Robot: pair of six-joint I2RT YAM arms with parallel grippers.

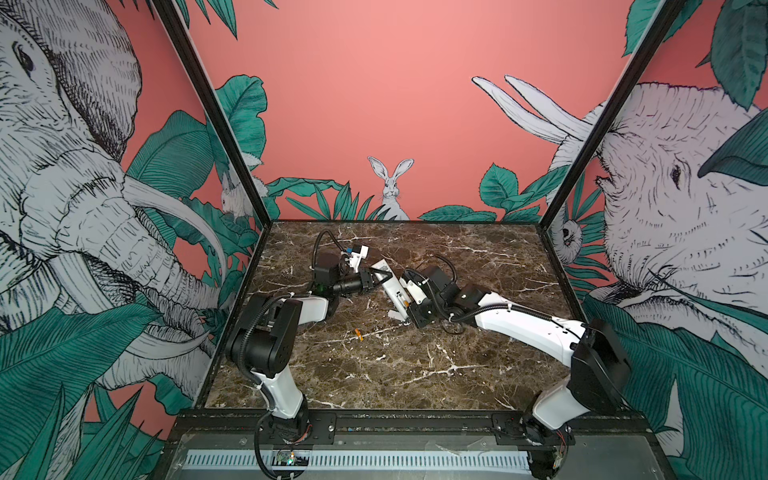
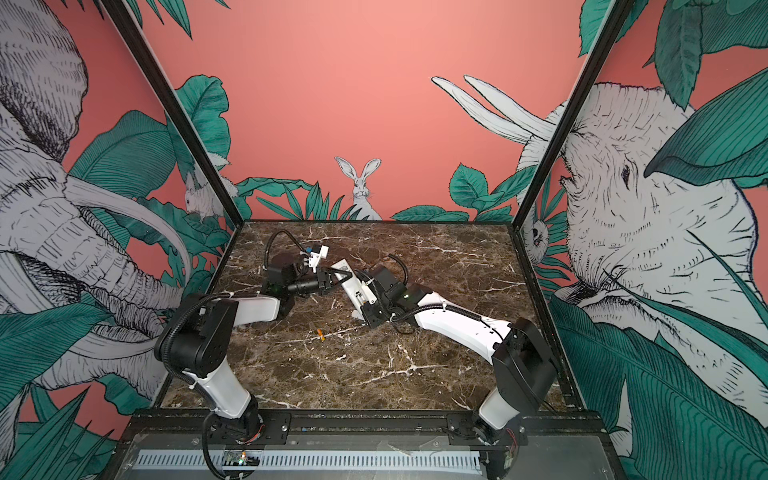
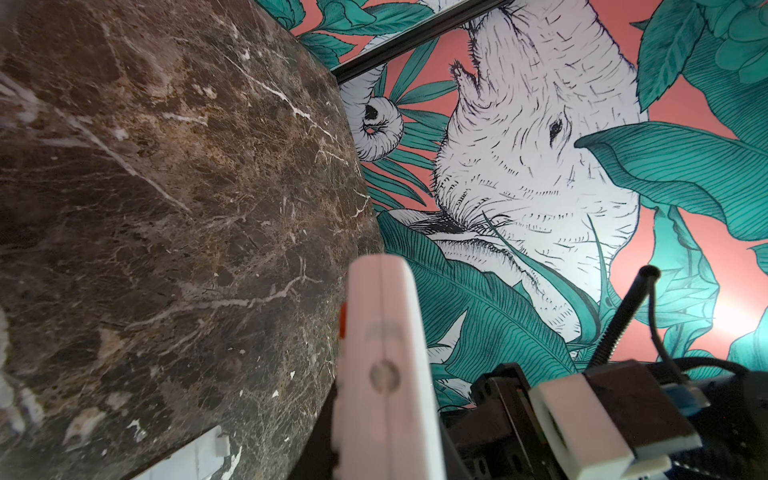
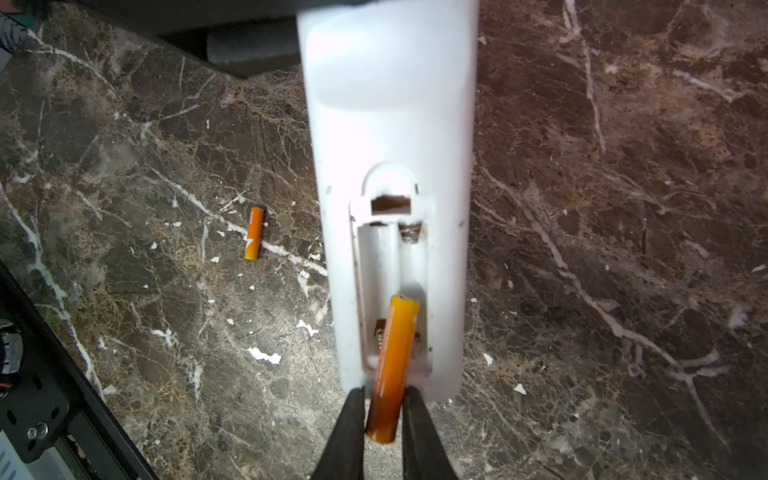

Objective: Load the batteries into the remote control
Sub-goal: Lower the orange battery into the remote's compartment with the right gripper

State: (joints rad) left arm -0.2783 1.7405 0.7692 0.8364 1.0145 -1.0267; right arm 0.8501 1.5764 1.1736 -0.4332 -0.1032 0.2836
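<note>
**A:** Start from above. Where is the remote?

**B:** In both top views the remote (image 1: 391,291) (image 2: 353,291) is in the middle of the table (image 1: 415,374), running from 11 o'clock down to 5 o'clock. The left gripper (image 1: 383,277) (image 2: 343,277) comes in from 9 o'clock, and its black fingers are clamped around the far half of the remote.

**A:** And the other side?

**B:** The right gripper (image 1: 406,309) (image 2: 365,306) reaches in from 4 o'clock and meets the remote's near end. A loose battery (image 1: 358,335) (image 2: 320,334) lies on the table between 8 and 9 o'clock from that end, apart from both grippers. From up there I cannot tell whether the remote's near end touches the table.

**A:** What does the left wrist view show?

**B:** The remote (image 3: 386,374) stands edge-on in the foreground, close and blurred. Its red button (image 3: 343,328) is on the face turned toward the table (image 3: 166,208). The right arm (image 3: 602,415) is just beside it.

**A:** And the right wrist view?

**B:** The remote's plain back (image 4: 390,104) faces the camera, with the battery bay (image 4: 390,266) uncovered and both channels bare. The right gripper (image 4: 384,392) is narrow, pinching the held battery (image 4: 392,353) between its two black fingers (image 4: 351,419). That battery is tilted. Its free end hangs over the spring end of the bay, and it is not lying flat in a channel. The loose battery (image 4: 254,239) lies on the table beside the remote without touching it.
</note>
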